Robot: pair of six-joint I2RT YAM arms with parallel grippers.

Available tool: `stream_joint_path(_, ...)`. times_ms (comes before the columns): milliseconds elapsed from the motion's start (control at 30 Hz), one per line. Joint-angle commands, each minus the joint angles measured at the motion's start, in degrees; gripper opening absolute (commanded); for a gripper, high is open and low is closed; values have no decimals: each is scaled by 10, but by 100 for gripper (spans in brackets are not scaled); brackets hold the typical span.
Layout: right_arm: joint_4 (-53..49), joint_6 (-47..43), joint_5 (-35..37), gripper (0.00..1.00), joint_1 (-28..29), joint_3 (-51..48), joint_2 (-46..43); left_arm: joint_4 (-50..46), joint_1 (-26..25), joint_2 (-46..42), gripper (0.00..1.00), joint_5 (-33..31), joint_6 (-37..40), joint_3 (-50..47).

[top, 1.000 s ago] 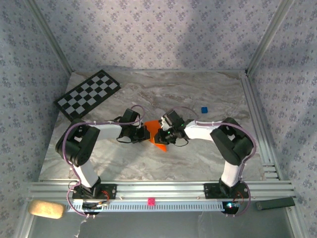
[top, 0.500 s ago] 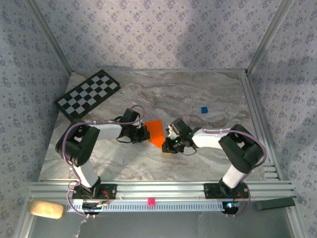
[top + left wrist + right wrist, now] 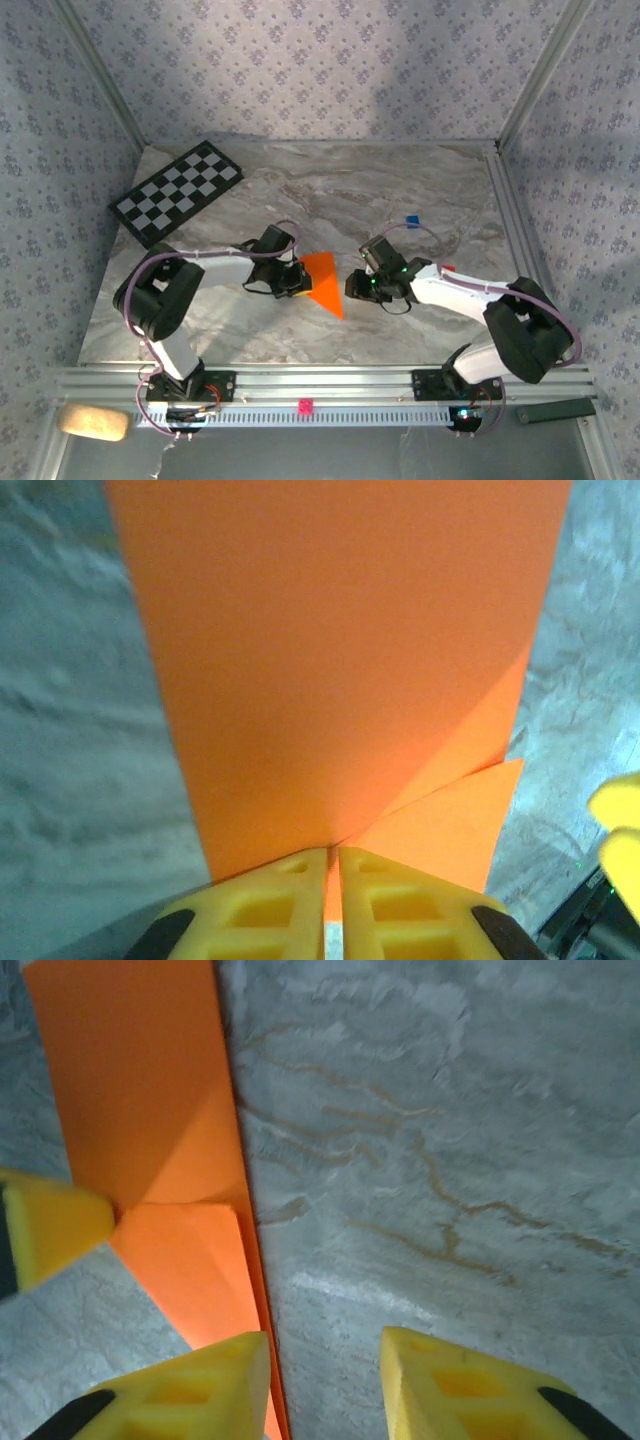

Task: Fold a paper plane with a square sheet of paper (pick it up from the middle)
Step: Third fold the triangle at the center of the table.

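The orange sheet of paper (image 3: 322, 281) is folded into a pointed shape whose tip points toward the near edge, and it lies low over the marble table (image 3: 420, 190). My left gripper (image 3: 297, 279) is shut on its left edge. In the left wrist view the paper (image 3: 340, 660) runs into the narrow slit between the yellow jaws (image 3: 334, 852). My right gripper (image 3: 353, 286) stands open just right of the paper and apart from it. In the right wrist view its jaws (image 3: 325, 1345) frame bare marble, with the paper's (image 3: 150, 1110) folded edge beside the left fingertip.
A black-and-white checkerboard (image 3: 178, 190) lies at the back left. A small blue cube (image 3: 411, 221) sits behind the right arm, a small red cube (image 3: 447, 268) beside its forearm. An aluminium rail (image 3: 320, 383) runs along the near edge, and walls close in the sides.
My right gripper has let go of the paper, opened and drawn back to the right. The paper has settled lower, pointing toward the near edge. The left gripper has shifted slightly right, still gripping.
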Motion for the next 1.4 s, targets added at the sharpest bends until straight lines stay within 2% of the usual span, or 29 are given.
stream_joint_path(0, -23, 24, 48, 39, 11, 30, 19, -49, 3, -41, 17, -28, -1, 18)
stream_joint_path(100, -30, 25, 58, 39, 23, 51, 34, -68, 6, -70, 27, -44, 18, 29)
stream_joint_path(233, 5, 30, 48, 38, 31, 55, 39, -80, 22, -98, 35, -62, 39, 29)
stream_joint_path(500, 77, 20, -44, 36, 24, 63, 86, -55, 91, -103, 44, 2, 42, 6)
stream_joint_path(700, 65, 11, -55, 29, 22, 77, 123, -46, 105, -94, 45, 17, 36, 1)
stream_joint_path(1000, 68, 1, -56, 15, 15, 67, 105, -43, 107, -78, 46, 34, 33, 10)
stream_joint_path(1367, 118, -3, -91, 12, 4, 35, 68, -30, 107, -50, 54, 61, 20, 27)
